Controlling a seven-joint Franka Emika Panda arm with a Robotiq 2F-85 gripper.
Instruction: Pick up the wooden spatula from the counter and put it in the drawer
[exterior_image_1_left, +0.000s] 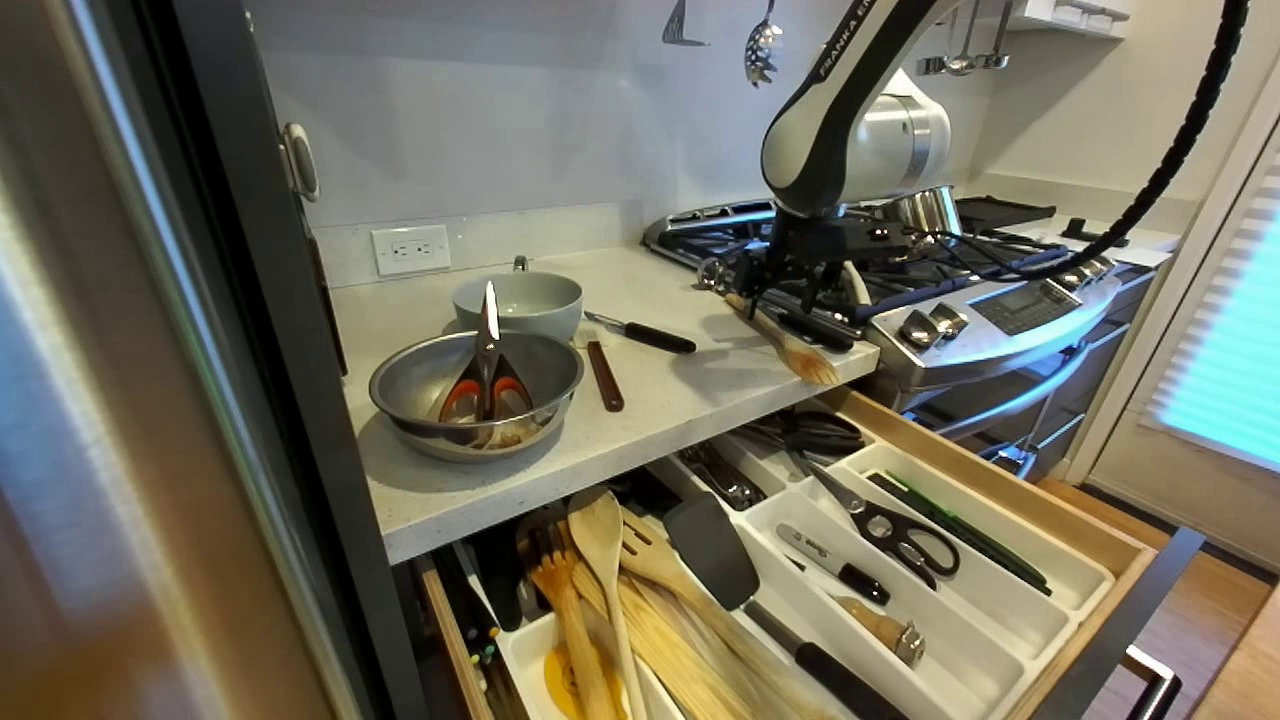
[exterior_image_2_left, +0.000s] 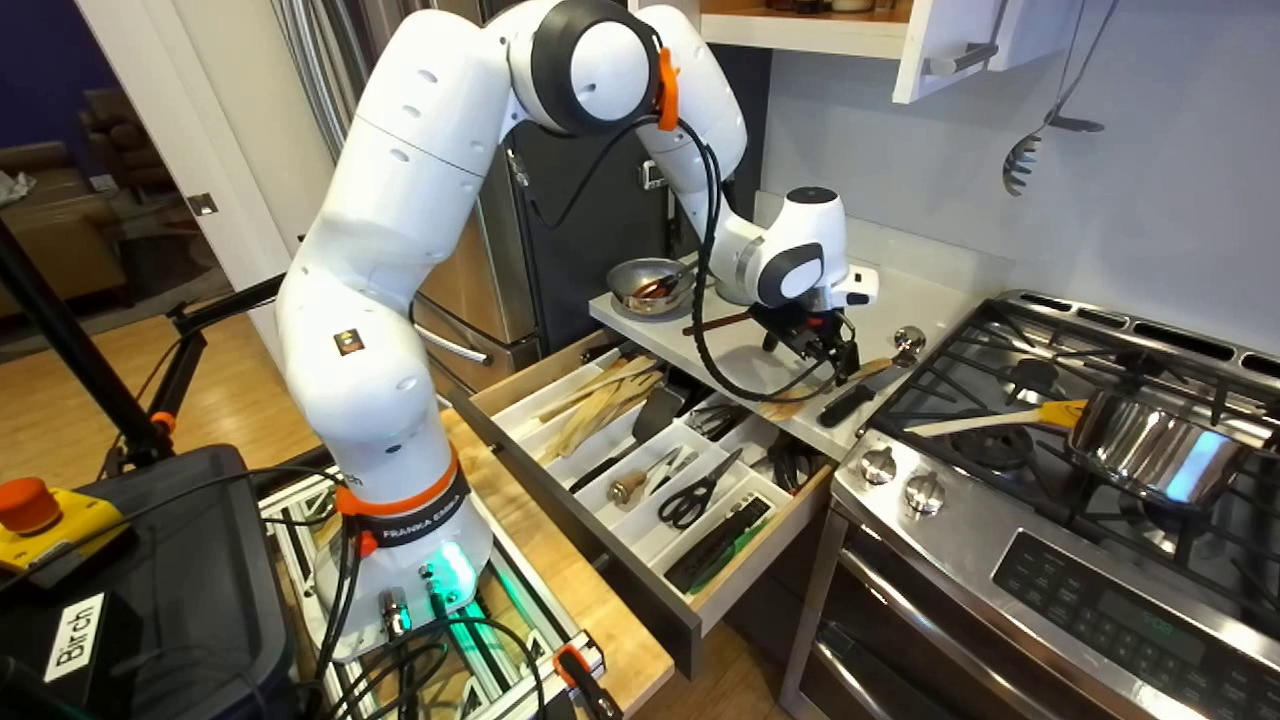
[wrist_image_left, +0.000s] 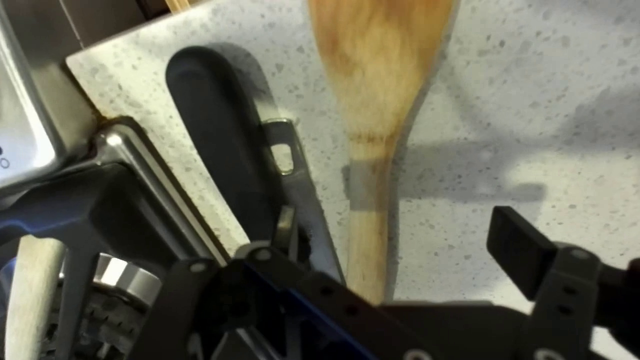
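Observation:
The pale wooden spatula (exterior_image_1_left: 803, 357) lies flat on the off-white counter (exterior_image_1_left: 690, 390) near the stove, with its blade toward the front edge. It shows in an exterior view (exterior_image_2_left: 872, 369) partly behind the gripper. My gripper (wrist_image_left: 402, 237) is open just above it. In the wrist view the spatula's handle (wrist_image_left: 369, 240) runs between the two fingers, closer to the left finger, touching neither as far as I can see. The gripper also shows in an exterior view (exterior_image_1_left: 800, 295). The drawer (exterior_image_1_left: 1005, 472) stands pulled out below the counter, its compartments holding utensils.
A black-handled tool (wrist_image_left: 220, 135) and a flat metal piece (wrist_image_left: 305, 185) lie beside the spatula, close to the left finger. The gas stove (exterior_image_2_left: 1000, 440) with a steel pot (exterior_image_2_left: 1150, 450) adjoins. A steel bowl (exterior_image_1_left: 480, 440), a reddish-brown tool (exterior_image_1_left: 605, 378) and a knife (exterior_image_1_left: 655, 336) are on the counter.

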